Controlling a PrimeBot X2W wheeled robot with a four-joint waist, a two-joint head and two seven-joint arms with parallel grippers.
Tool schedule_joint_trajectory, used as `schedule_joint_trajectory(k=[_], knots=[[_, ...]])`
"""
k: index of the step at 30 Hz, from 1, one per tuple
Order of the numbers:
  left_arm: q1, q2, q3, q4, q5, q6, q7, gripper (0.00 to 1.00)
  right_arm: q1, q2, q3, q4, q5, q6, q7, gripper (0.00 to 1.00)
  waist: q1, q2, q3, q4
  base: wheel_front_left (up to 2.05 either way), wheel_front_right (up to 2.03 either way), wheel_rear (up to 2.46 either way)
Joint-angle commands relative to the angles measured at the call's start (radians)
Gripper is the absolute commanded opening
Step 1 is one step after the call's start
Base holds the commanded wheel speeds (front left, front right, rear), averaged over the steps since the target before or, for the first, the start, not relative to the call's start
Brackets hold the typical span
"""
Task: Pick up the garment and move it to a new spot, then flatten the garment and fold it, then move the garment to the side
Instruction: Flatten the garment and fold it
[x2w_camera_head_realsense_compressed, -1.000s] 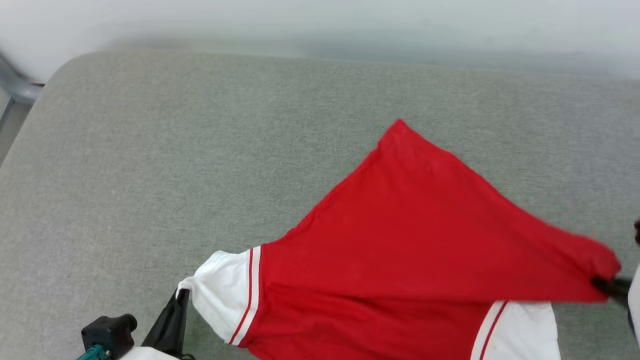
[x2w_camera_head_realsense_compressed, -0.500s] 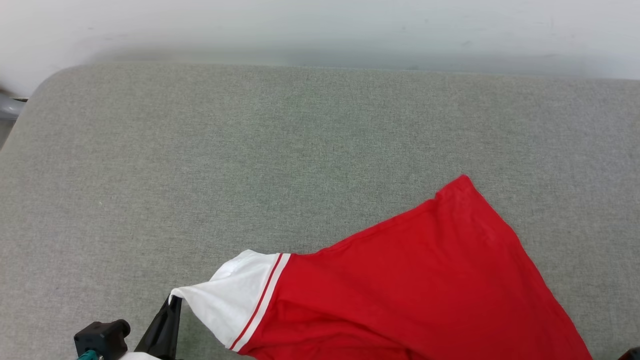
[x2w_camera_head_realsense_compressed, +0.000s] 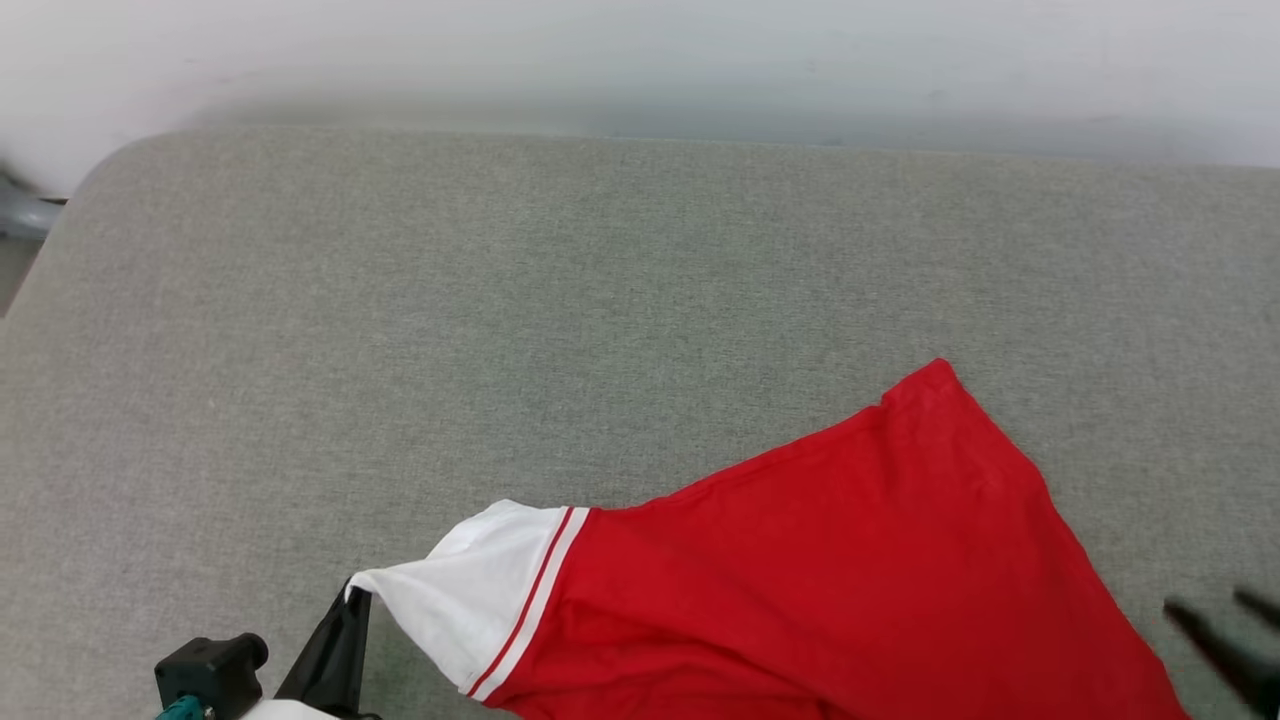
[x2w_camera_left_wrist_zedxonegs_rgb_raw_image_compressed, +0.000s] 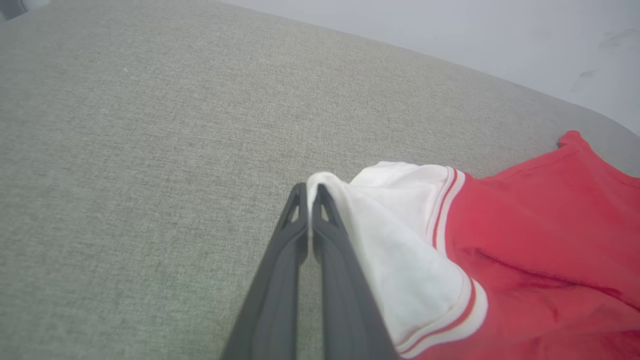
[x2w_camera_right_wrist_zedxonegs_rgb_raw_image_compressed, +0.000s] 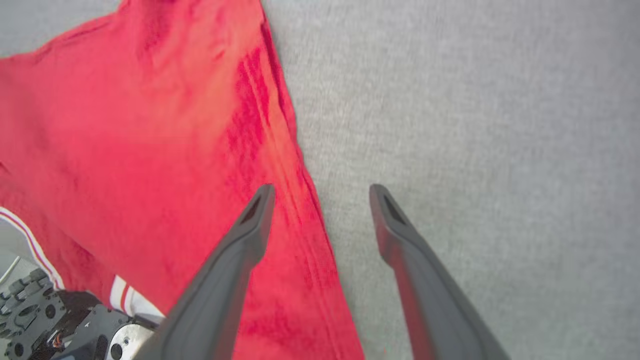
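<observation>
Item: shirt (x2w_camera_head_realsense_compressed: 830, 570), red with white sleeves.
Location: lower right of head view, lying on grey pad (x2w_camera_head_realsense_compressed: 500, 300).
Handling: likely light, limp, soft; take at hem corners or cuffs.
Grip: left gripper (x2w_camera_left_wrist_zedxonegs_rgb_raw_image_compressed: 310, 191) clamps a sleeve edge; right gripper (x2w_camera_right_wrist_zedxonegs_rgb_raw_image_compressed: 322, 190) gapes empty over the hem.

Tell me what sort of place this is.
Probably an indoor folding station, maybe a lab: a broad grey fabric-covered surface with a rounded corner, a plain pale wall behind it, and the garment lying on it.
</observation>
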Motion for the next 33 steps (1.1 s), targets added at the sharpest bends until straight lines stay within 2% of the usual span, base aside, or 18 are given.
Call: schedule_joint_trajectory(k=[1,4,7,14,17,23,33], knots=[[-0.008,0.000,0.001,-0.005,0.006,0.005,-0.003,0.00,-0.024,-0.005,-0.007,-0.012,0.000,-0.001,-0.007,1.00,0.0001,-0.0001,0.004,0.005,0.00,0.00,0.00],[-0.020,0.000,-0.003,-0.018,0.012,0.007,-0.004,0.00,-0.114,-0.036,-0.024,-0.053,-0.013,-0.001,-0.011,1.00,0.0001,-0.0001,0.018,0.016,0.00,0.00,0.00],[-0.035,-0.003,-0.011,-0.029,0.018,0.008,-0.002,0.00,-0.228,-0.073,0.006,-0.079,-0.025,-0.001,0.016,1.00,0.0001,-0.0001,0.036,0.028,0.00,0.00,0.00],[-0.080,-0.016,-0.033,-0.044,0.034,0.000,0.000,0.00,-0.521,-0.134,0.193,-0.066,0.004,-0.001,0.186,1.00,0.0001,-0.0001,0.080,0.064,0.00,0.00,0.00],[-0.101,-0.022,-0.046,-0.044,0.042,-0.004,0.000,0.00,-0.627,-0.139,0.281,-0.015,0.013,-0.001,0.289,1.00,0.0001,-0.0001,0.099,0.084,0.00,0.00,0.00],[-0.149,-0.046,-0.070,-0.034,0.056,-0.018,-0.006,0.00,-0.776,-0.135,0.431,0.106,-0.008,-0.001,0.428,1.00,0.0001,-0.0001,0.146,0.125,0.00,0.00,0.00],[-0.209,-0.081,-0.089,0.001,0.066,-0.041,-0.019,0.00,-0.901,-0.119,0.616,0.311,-0.040,-0.001,0.426,1.00,0.0001,-0.0001,0.219,0.179,0.00,0.00,0.00]])
